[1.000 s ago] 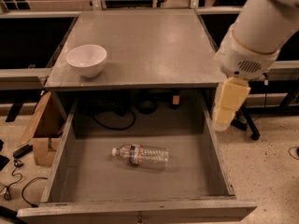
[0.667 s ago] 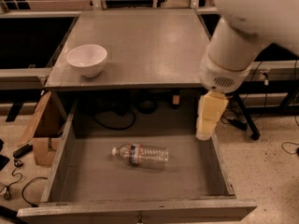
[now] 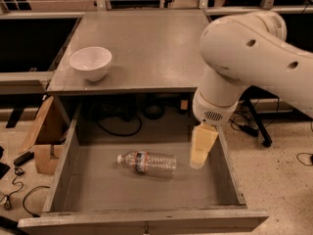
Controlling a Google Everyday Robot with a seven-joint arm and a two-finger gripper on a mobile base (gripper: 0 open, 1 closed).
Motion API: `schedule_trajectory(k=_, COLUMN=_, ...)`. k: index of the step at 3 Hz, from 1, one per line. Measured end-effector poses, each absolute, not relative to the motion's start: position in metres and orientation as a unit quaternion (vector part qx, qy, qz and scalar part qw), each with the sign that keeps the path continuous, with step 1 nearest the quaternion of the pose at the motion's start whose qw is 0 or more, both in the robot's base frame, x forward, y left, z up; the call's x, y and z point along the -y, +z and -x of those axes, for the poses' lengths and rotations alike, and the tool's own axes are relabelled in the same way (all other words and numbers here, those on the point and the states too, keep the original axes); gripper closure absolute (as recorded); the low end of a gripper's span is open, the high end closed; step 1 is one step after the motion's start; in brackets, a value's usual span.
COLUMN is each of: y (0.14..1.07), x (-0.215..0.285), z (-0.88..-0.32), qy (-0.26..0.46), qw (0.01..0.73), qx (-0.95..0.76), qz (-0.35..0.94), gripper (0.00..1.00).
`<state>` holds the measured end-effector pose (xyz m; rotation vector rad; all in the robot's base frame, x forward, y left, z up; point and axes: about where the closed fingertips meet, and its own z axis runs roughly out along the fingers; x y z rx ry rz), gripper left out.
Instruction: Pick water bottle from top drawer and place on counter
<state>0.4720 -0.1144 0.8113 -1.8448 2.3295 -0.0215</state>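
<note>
As the wide, deep grey box-shaped top drawer [image 3: 57,180] stands pulled out: a bulky white robot arm [image 3: 244,48] hangs over the drawer's right side, coming in from the right edge of the view.
Gripper: the pale cream gripper [image 3: 197,163] points down from the arm's round white wrist. Its tip shows against the drawer floor close to the drawer's right wall. How high it sits above that floor cannot be told.
Pincer state: whether it is spread or closed cannot be told. It has hold of nothing, since the bottle lies apart from it.
Water bottle: the small clear ribbed plastic water bottle [image 3: 147,162], with a white cap and a dark red-and-blue label band, lies on its side on the drawer floor, about mid-drawer. Its cap points towards the drawer's left wall and its base towards the right wall. The base is near the gripper's tip, just to its left, and not touching it.
Counter: the flat, grey, slightly glossy counter [image 3: 146,43] forms the cabinet top directly above and behind the open drawer.
Bowl: a round white bowl [image 3: 91,62] sits upright on the counter, above the drawer's rear left corner.
Cables: dark cables [image 3: 122,127] loop in the shadowed cabinet opening behind the drawer's back edge.
Cardboard box: a brown cardboard box [image 3: 43,148] rests on the ground just outside the drawer's left wall.
Floor: pale speckled flooring [image 3: 279,195] spreads to the right of the drawer.
</note>
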Motion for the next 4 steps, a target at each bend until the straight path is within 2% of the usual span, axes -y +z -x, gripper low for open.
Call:
schedule_trajectory(k=2, y=0.803, x=0.111, z=-0.474, qy=0.001, qw=0.087, qx=-0.779, qz=0.621, gripper=0.00)
schedule_trajectory(k=4, y=0.735, x=0.073, z=-0.478, qy=0.066, qw=0.115, qx=-0.751, qz=0.647, gripper=0.00)
